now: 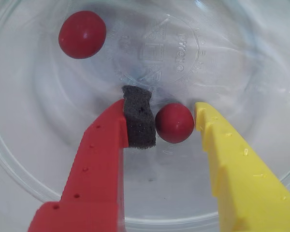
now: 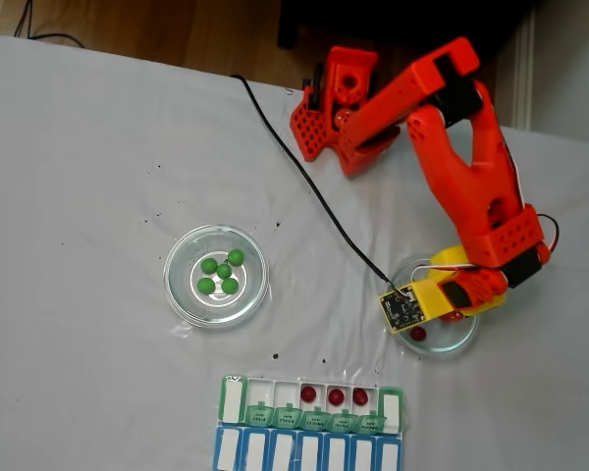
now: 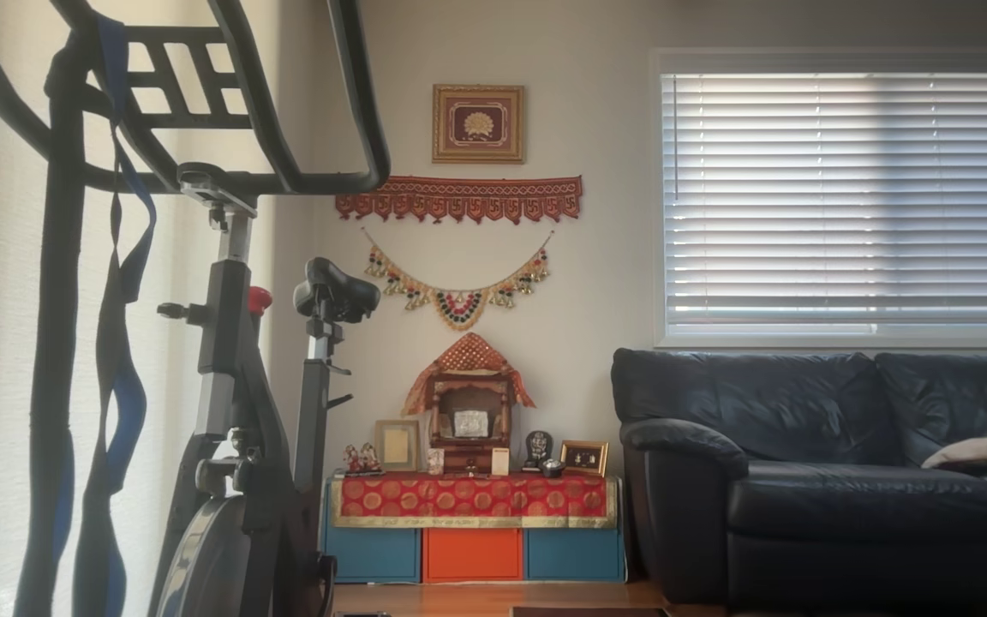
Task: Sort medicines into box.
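Note:
In the wrist view my gripper (image 1: 174,116) reaches down into a clear glass dish (image 1: 34,159). Its red finger's dark foam pad (image 1: 139,121) and its yellow finger (image 1: 217,145) both touch a dark red medicine ball (image 1: 174,123) resting on the dish floor. A second red ball (image 1: 82,34) lies at the dish's upper left. The fixed view shows the gripper (image 2: 453,312) over the right dish (image 2: 466,343), with one red ball (image 2: 418,334) beside it. The box (image 2: 314,418), its green lids open, holds three red balls (image 2: 336,395). Several green balls (image 2: 221,271) lie in the left dish (image 2: 182,294).
A blue-lidded organizer row (image 2: 309,453) lies against the box's near side. A black cable (image 2: 304,177) crosses the white table from its far edge to the gripper. The other view shows a living room with an exercise bike (image 3: 228,386) and sofa (image 3: 828,480).

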